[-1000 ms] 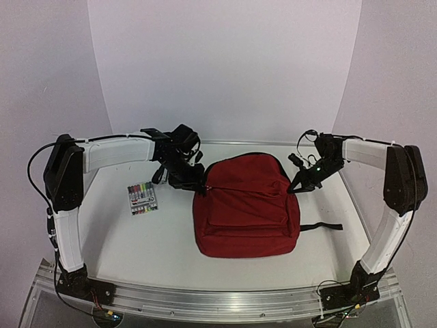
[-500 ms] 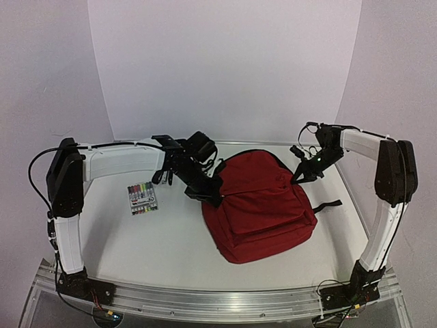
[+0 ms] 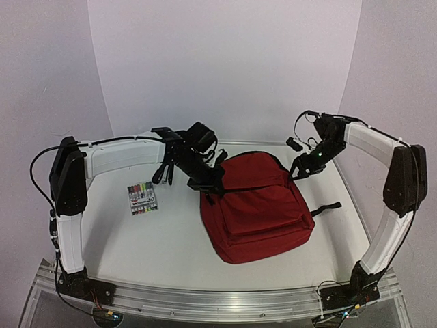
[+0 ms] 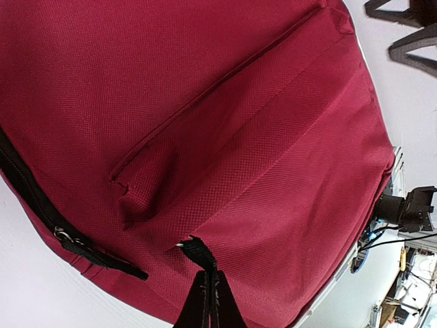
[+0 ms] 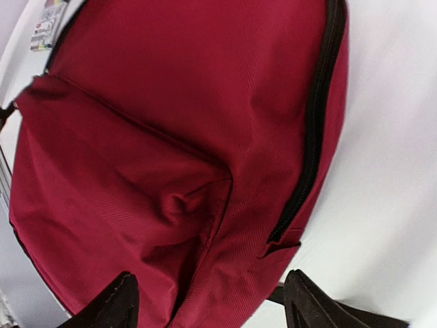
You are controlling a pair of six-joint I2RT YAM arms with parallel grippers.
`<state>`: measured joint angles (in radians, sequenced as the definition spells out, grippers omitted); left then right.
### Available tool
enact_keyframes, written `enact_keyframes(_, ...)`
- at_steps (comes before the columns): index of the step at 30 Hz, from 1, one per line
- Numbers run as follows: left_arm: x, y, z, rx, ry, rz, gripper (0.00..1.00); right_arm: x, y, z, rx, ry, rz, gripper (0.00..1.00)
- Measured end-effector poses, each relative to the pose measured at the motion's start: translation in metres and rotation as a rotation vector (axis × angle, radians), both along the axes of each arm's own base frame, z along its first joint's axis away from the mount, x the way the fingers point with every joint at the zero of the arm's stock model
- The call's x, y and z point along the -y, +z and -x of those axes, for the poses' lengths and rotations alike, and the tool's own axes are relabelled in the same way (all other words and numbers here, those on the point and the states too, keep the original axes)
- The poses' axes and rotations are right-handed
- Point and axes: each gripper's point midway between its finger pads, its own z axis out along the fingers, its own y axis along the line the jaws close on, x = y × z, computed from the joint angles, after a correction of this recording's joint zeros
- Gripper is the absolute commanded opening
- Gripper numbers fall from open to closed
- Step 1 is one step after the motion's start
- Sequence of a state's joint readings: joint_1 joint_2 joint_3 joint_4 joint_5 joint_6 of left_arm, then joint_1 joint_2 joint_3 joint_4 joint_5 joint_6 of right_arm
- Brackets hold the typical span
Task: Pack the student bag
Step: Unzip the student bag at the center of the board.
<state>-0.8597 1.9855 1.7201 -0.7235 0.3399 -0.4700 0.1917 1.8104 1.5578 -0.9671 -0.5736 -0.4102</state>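
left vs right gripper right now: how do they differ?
The left gripper is shut, pinching a black tab on the bag. The right gripper is open, jaws spread wide and gripping nothing. The left one is at the bag's left edge, the right one at its upper right corner. Both are low, close against the bag.

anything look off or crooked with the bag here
The student bag lies askew on the table, turned out of line with its near edge. The left gripper pinches a black tab at the bag's upper left corner. Its main zip looks closed, and the marker pack lies outside it.
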Motion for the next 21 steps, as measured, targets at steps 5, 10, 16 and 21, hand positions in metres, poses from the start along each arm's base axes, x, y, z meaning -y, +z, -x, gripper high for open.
enact_keyframes(5,0.006,0.003,-0.002,-0.019,-0.012,0.029,0.0,-0.013,0.041,-0.008,0.1,0.027,-0.07,0.65)
enact_keyframes(10,0.015,0.0,-0.002,-0.047,-0.029,0.059,0.0,-0.048,0.048,0.012,0.078,0.103,-0.137,0.58)
enact_keyframes(16,0.032,0.002,-0.008,-0.062,-0.037,0.1,0.0,-0.09,0.029,0.051,-0.024,0.181,-0.212,0.55)
enact_keyframes(21,0.055,0.002,-0.015,-0.07,-0.047,0.139,0.0,-0.11,0.019,0.072,-0.054,0.189,-0.241,0.54)
